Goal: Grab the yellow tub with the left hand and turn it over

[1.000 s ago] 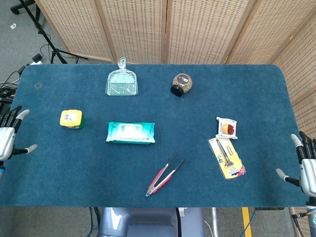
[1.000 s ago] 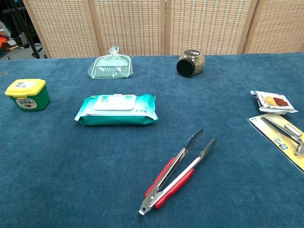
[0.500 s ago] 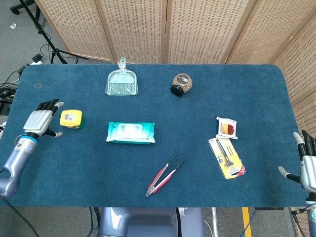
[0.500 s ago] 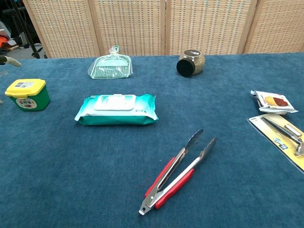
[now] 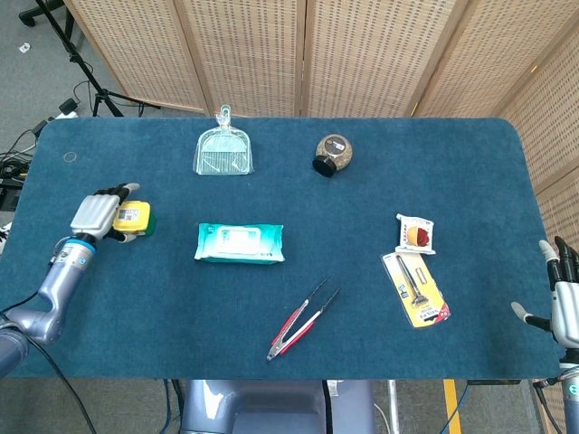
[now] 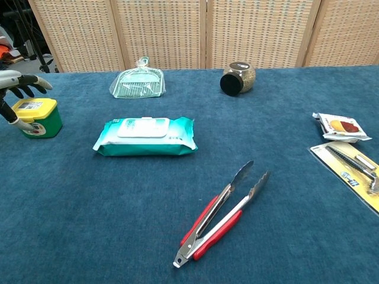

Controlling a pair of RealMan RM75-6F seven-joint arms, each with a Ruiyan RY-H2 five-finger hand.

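The yellow tub (image 5: 136,218) with a green base stands upright near the table's left side, lid up; in the chest view the tub (image 6: 38,117) is at the far left. My left hand (image 5: 97,213) is right against its left side. In the chest view the left hand (image 6: 18,83) has its fingers spread over the tub's top and its thumb low at the front, not closed on it. My right hand (image 5: 565,307) hangs off the table's right front corner with fingers apart, holding nothing.
A teal wipes pack (image 5: 240,242) lies just right of the tub. Red-handled tongs (image 5: 301,319) lie near the front edge. A clear dustpan (image 5: 223,152) and a tipped jar (image 5: 332,154) are at the back. A snack packet (image 5: 416,233) and a yellow carded tool (image 5: 417,289) lie at right.
My left hand has travelled from the table's left edge rightward to the tub and now reaches over it. The tub has not moved. The right hand has barely shifted.
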